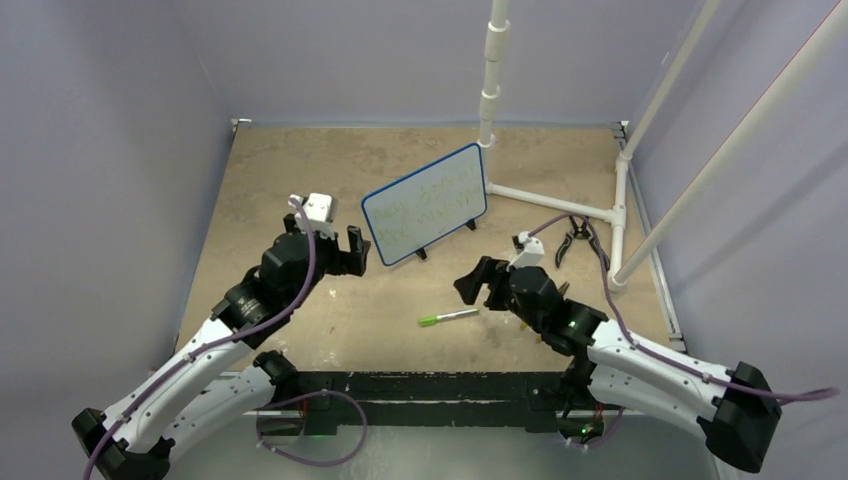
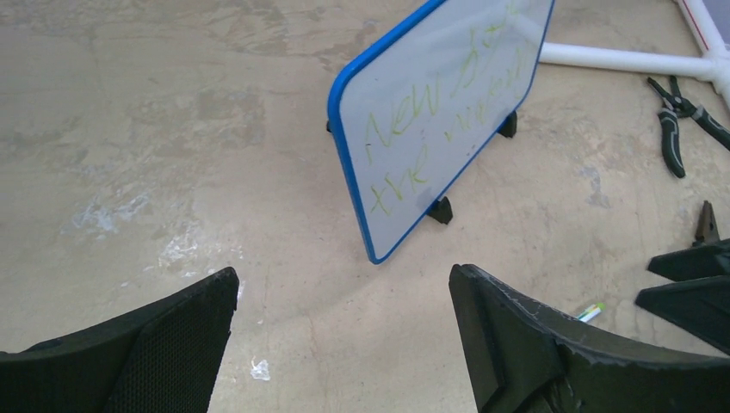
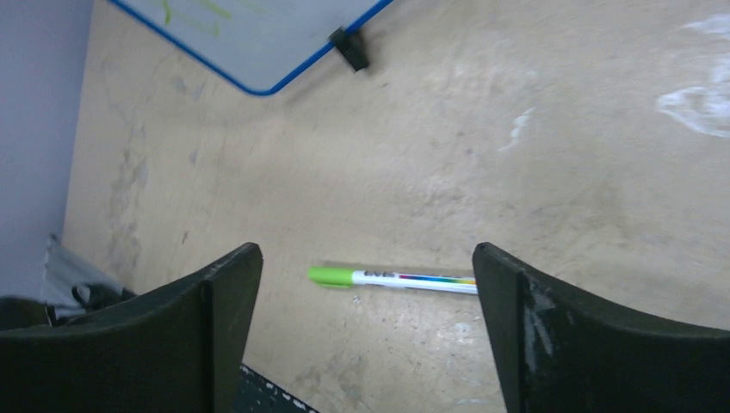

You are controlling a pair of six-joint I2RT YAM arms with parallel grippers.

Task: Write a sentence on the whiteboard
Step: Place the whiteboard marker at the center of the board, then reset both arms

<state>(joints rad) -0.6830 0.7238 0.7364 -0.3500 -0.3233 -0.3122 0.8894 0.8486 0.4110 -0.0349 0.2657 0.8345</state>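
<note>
Top external view puts the whiteboard [image 1: 425, 205] just past the middle of the table [image 1: 300, 160], standing on its black feet [image 2: 440, 210] and turned so its left end sits nearer to me. The sentence [image 2: 448, 120] is on it: two rows of thin green handwriting running across most of the white face. From my left wrist I can read "new" at the start of the upper row and "the" at the start of the lower one; the rest is too faint to make out. The marker [image 1: 448, 317] lies flat on the table at about 6 o'clock from the board, well apart from it, green cap on. My right gripper [image 3: 366, 258] hovers just at its 3 o'clock end with the fingers spread wide; the pen lies on the table below and between them, touched by neither. My left gripper [image 2: 344, 288] sits at 9 o'clock from the board, close to its left edge, fingers also wide apart and holding nothing. A pair of pliers [image 1: 572, 238] lies at 3 o'clock from the board, beside the white pipe frame [image 1: 545, 198]. I judge the writing itself done, since both rows look filled and the pen is capped and down. What may remain is only drawing my arms back clear of the board.
</note>
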